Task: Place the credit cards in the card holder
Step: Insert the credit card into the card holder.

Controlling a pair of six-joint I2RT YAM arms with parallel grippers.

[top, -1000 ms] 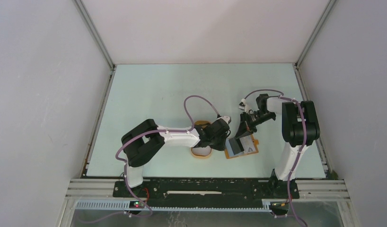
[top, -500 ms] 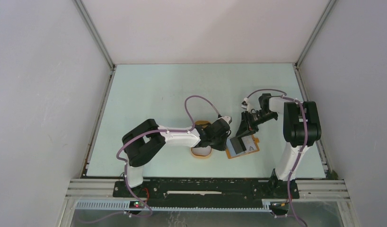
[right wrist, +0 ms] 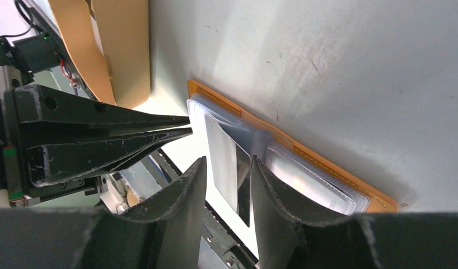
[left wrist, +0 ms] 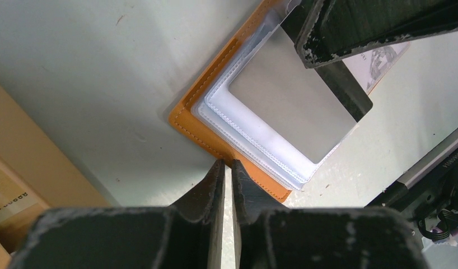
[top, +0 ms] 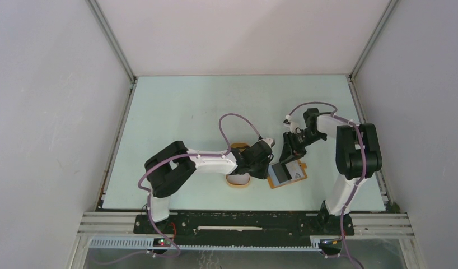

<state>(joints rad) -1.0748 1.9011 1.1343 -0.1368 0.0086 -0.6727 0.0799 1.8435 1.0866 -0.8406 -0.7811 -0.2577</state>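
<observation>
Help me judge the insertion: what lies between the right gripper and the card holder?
A grey credit card, part-way into the card holder; the right wrist view shows it between the jaws.

Overhead view looks down; wrist views (close) share the card holder (left wrist: 185, 116).

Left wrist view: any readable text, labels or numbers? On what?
None reads clearly.
Tan object, lower left: dark print, blurred.
Black bar, right edge: white lettering, too small.
White card in the card holder: grey print, blurred.
</observation>
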